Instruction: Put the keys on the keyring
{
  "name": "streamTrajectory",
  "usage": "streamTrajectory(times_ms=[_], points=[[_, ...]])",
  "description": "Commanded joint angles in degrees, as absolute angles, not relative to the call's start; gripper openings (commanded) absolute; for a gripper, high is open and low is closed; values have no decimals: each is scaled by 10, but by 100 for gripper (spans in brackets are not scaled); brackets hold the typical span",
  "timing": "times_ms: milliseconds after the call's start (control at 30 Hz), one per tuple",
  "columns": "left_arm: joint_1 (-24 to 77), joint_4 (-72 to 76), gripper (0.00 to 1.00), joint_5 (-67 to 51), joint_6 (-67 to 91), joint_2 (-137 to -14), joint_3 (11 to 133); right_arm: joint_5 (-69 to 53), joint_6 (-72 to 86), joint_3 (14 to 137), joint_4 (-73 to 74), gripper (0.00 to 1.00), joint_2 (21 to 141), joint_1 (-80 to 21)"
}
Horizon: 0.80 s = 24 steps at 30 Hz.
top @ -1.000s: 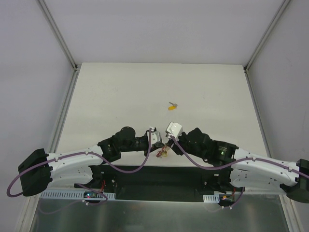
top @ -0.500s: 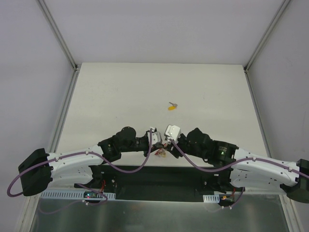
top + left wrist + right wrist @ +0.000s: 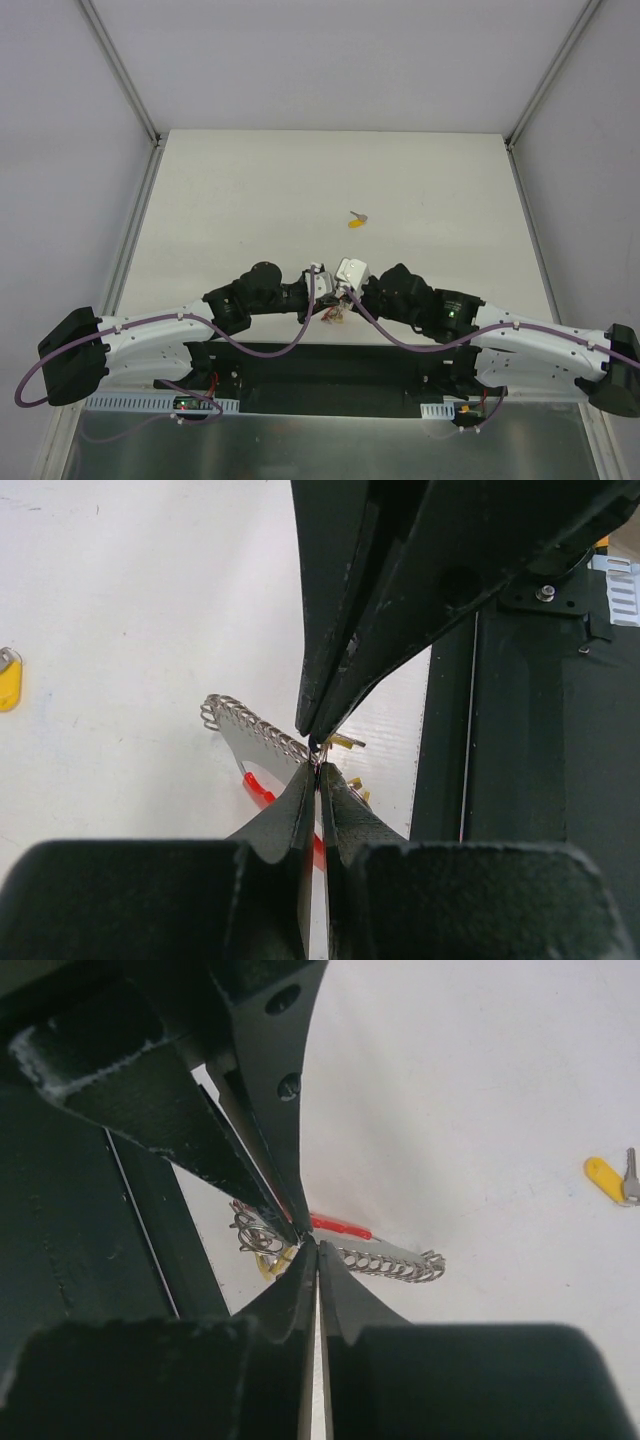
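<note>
The keyring (image 3: 335,314) hangs between both grippers near the table's front edge. In the left wrist view I see its grey chain (image 3: 254,726), red loop (image 3: 257,788) and yellow-headed keys (image 3: 346,743) on it. In the right wrist view I see its chain (image 3: 392,1261), red loop (image 3: 340,1226) and small metal ring (image 3: 254,1232). My left gripper (image 3: 318,768) and right gripper (image 3: 316,1246) are both shut, tip to tip, pinching the bunch where chain and ring meet. One loose key (image 3: 356,220) lies alone farther back; it also shows in the left wrist view (image 3: 8,683) and the right wrist view (image 3: 608,1179).
The black base plate (image 3: 320,365) of the arms lies just in front of the grippers, along the table's near edge (image 3: 430,780). White walls and metal frame posts (image 3: 120,80) enclose the table at the sides and back.
My right gripper has moved left and closed in on the left gripper's tips. The keyring bunch has shifted slightly left with it. The loose key has not moved.
</note>
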State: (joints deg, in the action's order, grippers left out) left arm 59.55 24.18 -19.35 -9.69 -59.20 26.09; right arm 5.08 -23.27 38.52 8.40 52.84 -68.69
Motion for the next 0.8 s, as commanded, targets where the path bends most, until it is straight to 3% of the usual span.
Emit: streamTrajectory(times_ms=[0, 400, 767], points=[[596, 263, 0, -209, -97, -585, 280, 67, -226, 377, 55, 1, 520, -674], [596, 262, 0, -192, -98, -575, 277, 76, -185, 347, 52, 1, 504, -643], [596, 282, 0, -207, -105, -558, 263, 26, -159, 344, 20, 1, 569, -613]])
